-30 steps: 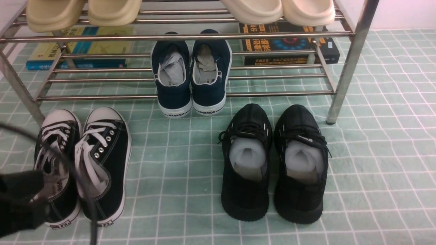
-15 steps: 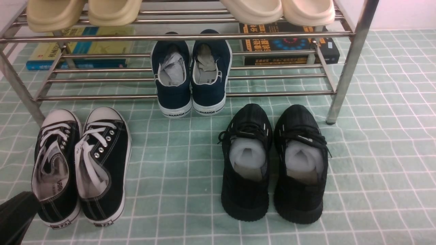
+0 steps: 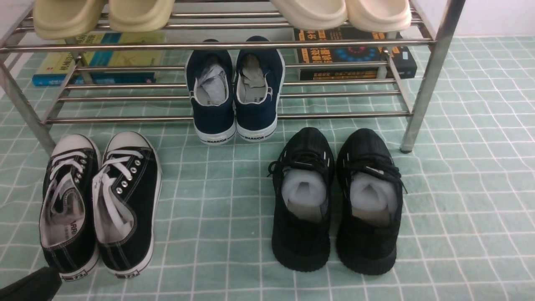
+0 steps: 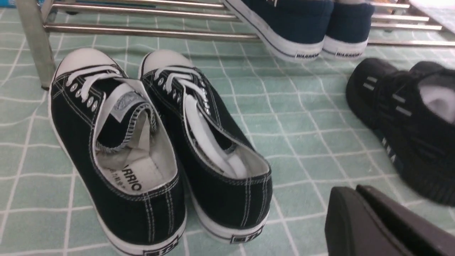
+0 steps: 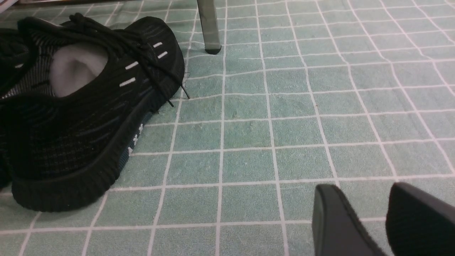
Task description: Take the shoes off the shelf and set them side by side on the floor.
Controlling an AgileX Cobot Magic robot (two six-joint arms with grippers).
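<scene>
navy slip-ons point(image 3: 233, 94) on shelf point(image 3: 426, 75), knit sneakers point(image 3: 336, 200) nearby

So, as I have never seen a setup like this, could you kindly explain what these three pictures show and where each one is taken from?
This is a two-armed robot, and each picture comes from one of its own cameras. The wide picture looks forward from between its arms. It shows a metal shelf standing on a pale green floor. The black canvas shoes with white laces sit side by side on the floor, off the shelf. A navy pair rests on the lower bars, and an all-black pair stands on the floor.

The other two pictures come from cameras on the wrists. The left gripper shows near the canvas shoes, with its fingers together. The right gripper is open above bare floor. Neither holds anything.
</scene>
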